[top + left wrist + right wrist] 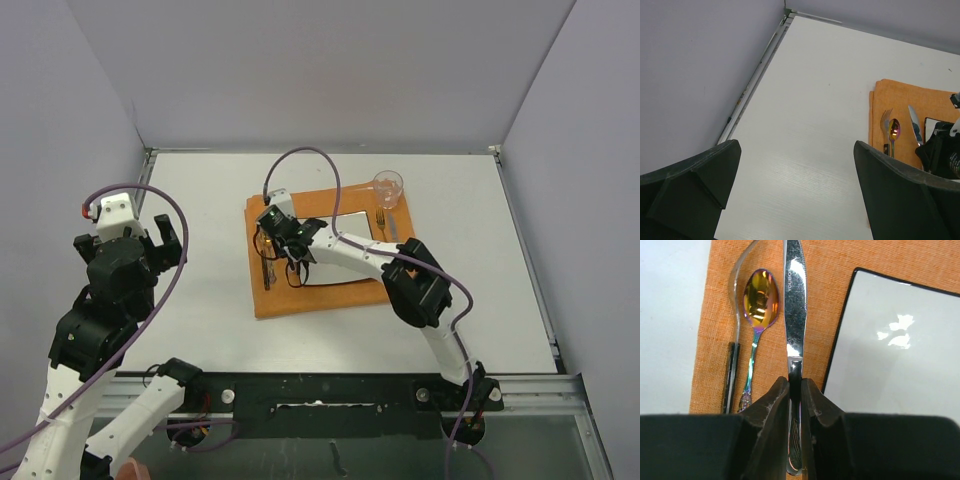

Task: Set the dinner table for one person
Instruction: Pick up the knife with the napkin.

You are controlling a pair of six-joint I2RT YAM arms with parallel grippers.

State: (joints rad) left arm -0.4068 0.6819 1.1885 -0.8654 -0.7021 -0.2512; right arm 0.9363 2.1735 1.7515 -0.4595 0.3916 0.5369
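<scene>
Right wrist view: the right tool (795, 386) is clamped narrow on the handle of the knife (795, 300).
Knife position: just above the orange mat (710, 365), between the spoon (760, 300) and the square plate (890, 365), just beside both.
Surface (200, 190): white; the mat is carried near its centre.
Left tool (795, 150): spread wide, nothing held, over the left part of the surface.
Step judged: knife pick-up.
Method: release is advised only once the knife lies flat and parallel to the plate edge. The tool should then be lifted straight up, so the spoon is not nudged.
</scene>
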